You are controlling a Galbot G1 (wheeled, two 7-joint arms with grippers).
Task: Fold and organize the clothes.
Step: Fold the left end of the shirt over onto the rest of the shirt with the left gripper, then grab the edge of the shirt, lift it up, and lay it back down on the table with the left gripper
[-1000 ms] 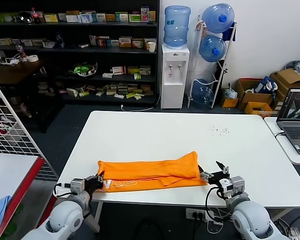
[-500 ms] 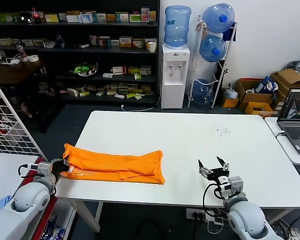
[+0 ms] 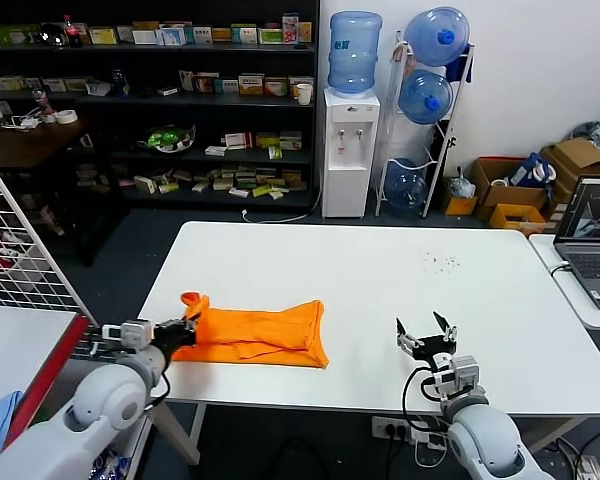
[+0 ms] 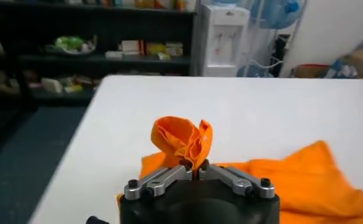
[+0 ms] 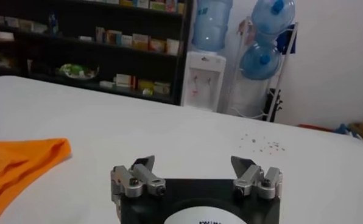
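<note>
Orange T-shirt point(image 3: 260, 334) lettering hidden, end pinched in left pincer point(image 3: 187, 331)

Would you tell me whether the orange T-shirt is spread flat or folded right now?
Folded: the orange T-shirt lies as a narrow layered strip, one end pinched up by the left gripper.

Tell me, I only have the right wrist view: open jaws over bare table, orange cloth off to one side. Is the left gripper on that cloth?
Observer: Yes. The left gripper is shut on a bunched end of the orange T-shirt.
Operator: Where is that end?
Observer: At the table's left edge, lifted and curled above the rest.
Operator: And the right gripper?
Observer: The right gripper stands apart from the shirt, holding nothing.
</note>
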